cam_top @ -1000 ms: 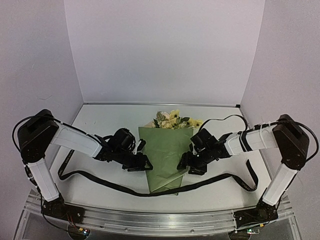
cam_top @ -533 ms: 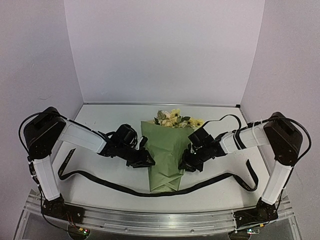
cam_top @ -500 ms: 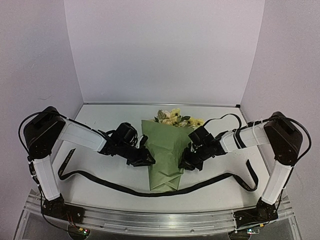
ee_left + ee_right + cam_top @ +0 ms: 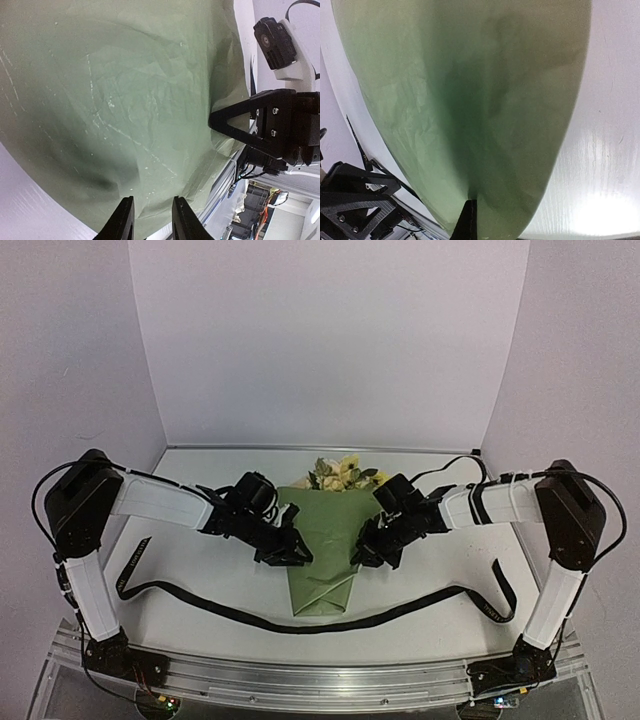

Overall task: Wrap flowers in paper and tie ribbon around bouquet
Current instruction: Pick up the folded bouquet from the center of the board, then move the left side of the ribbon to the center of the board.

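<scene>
The bouquet (image 4: 325,550) lies in the middle of the table, a cone of olive-green paper (image 4: 125,100) with its tip toward me. The yellow and cream flowers (image 4: 345,475) stick out of its far end. My left gripper (image 4: 290,548) is at the cone's left edge; its fingers (image 4: 122,220) stand a little apart with nothing held between them. My right gripper (image 4: 368,548) is at the right edge, shut, with the paper (image 4: 470,100) creased into its tips (image 4: 470,220). The black ribbon (image 4: 220,612) lies flat across the table, passing just in front of the cone's tip.
White walls close the table at the back and both sides. A metal rail (image 4: 300,680) runs along the near edge. The ribbon's ends curl up beside each arm, on the left (image 4: 128,560) and on the right (image 4: 500,590). The right arm's gripper (image 4: 280,130) shows in the left wrist view.
Both grippers have moved in onto the cone's edges and the right one has closed. The cone has shifted slightly away from me, and its lower part looks narrower.
</scene>
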`<state>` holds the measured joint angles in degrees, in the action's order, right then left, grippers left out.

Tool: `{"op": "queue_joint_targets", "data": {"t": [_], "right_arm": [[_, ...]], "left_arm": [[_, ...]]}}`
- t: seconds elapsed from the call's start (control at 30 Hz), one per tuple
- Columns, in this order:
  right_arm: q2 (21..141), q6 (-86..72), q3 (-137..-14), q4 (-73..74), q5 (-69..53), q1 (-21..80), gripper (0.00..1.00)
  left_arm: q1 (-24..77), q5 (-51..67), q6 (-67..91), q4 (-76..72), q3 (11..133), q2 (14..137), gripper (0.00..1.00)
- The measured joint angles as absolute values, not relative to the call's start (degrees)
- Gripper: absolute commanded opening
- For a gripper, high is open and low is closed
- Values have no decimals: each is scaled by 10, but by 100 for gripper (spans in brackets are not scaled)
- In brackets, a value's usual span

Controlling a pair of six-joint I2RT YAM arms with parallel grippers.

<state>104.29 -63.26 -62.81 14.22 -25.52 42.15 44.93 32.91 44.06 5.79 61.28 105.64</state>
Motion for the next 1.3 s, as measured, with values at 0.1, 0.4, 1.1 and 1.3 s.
{"op": "queue_joint_targets", "data": {"t": [0.1,0.4,1.1,1.3], "right_arm": [[1043,-659,-634,150,-266,422,0],[1024,-738,-635,158,-286,422,0],[1019,-837,-637,147,-305,422,0],[1015,-844,-637,140,-306,422,0]], "left_arm": [[449,328,450,80,613,1041,34],[449,279,450,149,558,907,30],[547,274,526,100,377,897,17],[545,288,539,55,395,947,12]]}}
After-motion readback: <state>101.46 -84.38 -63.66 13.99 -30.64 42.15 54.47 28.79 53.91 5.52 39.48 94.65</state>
